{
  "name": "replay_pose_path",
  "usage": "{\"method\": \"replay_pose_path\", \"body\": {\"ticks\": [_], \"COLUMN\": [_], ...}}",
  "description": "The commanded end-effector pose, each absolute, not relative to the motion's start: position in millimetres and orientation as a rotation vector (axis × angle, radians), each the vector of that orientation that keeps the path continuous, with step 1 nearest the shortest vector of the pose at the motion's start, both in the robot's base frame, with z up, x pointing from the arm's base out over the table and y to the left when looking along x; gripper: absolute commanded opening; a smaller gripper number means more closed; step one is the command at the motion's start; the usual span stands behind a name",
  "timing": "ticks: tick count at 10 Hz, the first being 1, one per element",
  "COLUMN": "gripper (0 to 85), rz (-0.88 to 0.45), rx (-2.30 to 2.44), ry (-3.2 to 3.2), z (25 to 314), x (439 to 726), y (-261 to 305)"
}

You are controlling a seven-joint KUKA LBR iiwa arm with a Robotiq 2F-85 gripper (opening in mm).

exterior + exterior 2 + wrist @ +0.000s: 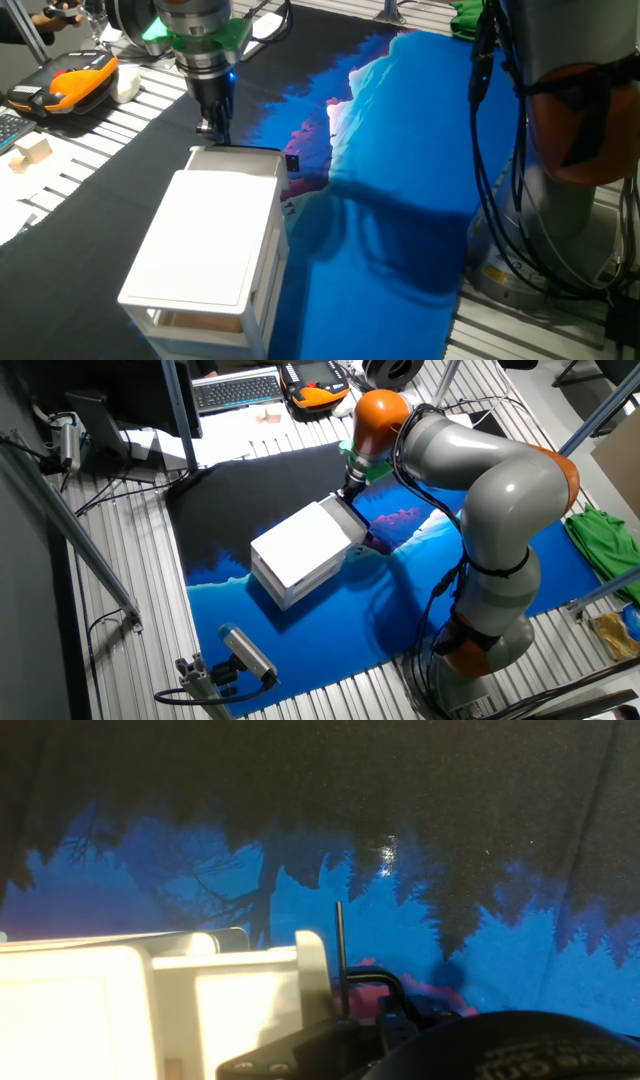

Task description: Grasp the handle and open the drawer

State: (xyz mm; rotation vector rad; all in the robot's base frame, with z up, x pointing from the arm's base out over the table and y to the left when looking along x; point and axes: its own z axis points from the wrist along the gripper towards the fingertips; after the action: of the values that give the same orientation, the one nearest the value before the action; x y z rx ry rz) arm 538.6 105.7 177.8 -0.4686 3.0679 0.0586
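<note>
The white drawer unit (205, 250) stands on the cloth and also shows in the other fixed view (300, 550). Its top drawer (235, 165) sticks out a little past the flat top panel at the far end. The handle (250, 151) is a thin dark bar across that front, with a black end piece (291, 162). In the hand view the handle (340, 950) runs upright beside the drawer's white front (312, 970). My gripper (213, 132) comes down onto the handle's left end, fingers close together around it. The fingertips are hidden in the hand view.
A black and blue cloth (400, 200) covers the table. An orange and black device (70, 82), a white block (126, 80) and a wooden block (30, 152) lie at the far left. The arm's base and cables (560, 200) stand at the right.
</note>
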Motion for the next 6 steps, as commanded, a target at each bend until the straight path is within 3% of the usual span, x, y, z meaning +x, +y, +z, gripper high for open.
{"method": "replay_pose_path", "body": {"ticks": [1,6], "gripper": [0.0,0.0], "rz": [0.059,0.056], "rx": [-0.469,-0.476], "ry": [3.067,3.068], "z": [178.7,179.0], "x": [539.3,540.7], "y": [105.1,102.7]}}
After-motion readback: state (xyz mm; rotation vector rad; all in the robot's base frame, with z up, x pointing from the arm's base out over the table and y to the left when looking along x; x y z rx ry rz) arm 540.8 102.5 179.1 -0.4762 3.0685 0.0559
